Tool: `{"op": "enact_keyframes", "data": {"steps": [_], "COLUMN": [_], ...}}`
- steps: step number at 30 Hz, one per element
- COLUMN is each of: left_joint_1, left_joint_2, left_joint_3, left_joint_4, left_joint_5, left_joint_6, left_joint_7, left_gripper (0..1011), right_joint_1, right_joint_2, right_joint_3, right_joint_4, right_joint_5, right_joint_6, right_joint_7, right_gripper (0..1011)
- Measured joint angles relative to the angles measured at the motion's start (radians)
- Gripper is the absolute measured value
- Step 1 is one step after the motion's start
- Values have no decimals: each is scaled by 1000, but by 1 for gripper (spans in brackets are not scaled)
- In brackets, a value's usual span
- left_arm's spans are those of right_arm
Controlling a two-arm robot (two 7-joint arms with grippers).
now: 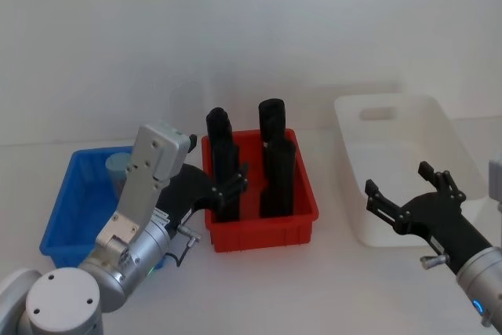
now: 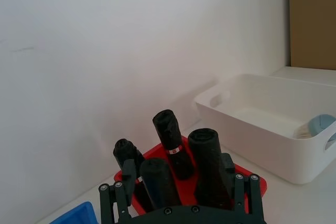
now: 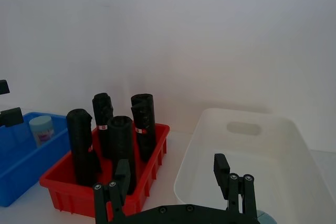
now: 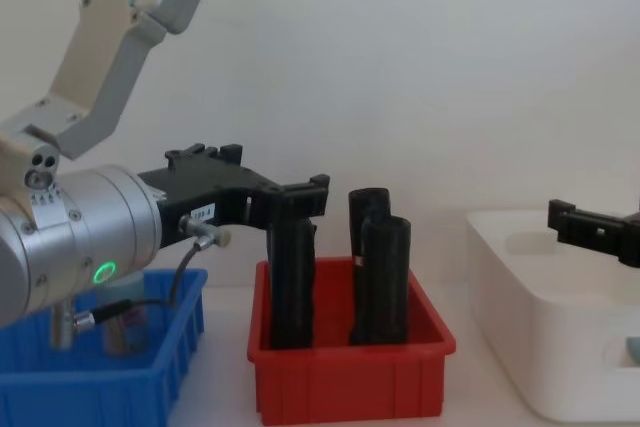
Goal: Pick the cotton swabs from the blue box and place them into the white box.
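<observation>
Left gripper (image 1: 230,186) and right gripper (image 1: 398,179) gaped empty; the left's next pick seemed the teal-lidded clear swab jar (image 1: 118,167) at the far edge of the blue plastic bin (image 1: 58,211).

A plain white wall (image 1: 251,21) is being seen at 12 o'clock, behind a white tabletop (image 1: 337,288). Both are being lit softly and evenly, with faint shadows being thrown on the wall. A tan panel (image 2: 312,19) is being shown just beside the wall's end.

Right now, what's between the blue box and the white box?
A red bin holding four upright black rolls separates the blue box from the white box, per the head view.
</observation>
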Motion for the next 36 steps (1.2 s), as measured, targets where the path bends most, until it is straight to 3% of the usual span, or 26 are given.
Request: {"op": "enact_keyframes", "data": {"steps": [11,29,36], "left_joint_1": [41,43,43], "left_joint_2": [2,1,1], "left_joint_3": [23,24,24], "left_joint_4": [-7,-7,-7], "left_joint_5": [24,25,25], "left_joint_6": [-69,-73,-73], "left_joint_7": [87,92,92], "left_gripper": [1004,1004,1004], "right_joint_1": [-8,-5,22], "right_joint_2": [1,0,-12], "right_joint_3": [-2,0,0], "right_joint_4": [-11,-7,26], "right_joint_5": [3,3,-4], "right_joint_6": [0,-1,-3], "right_joint_7": [3,7,30], "right_gripper": [1002,1002,1002]}}
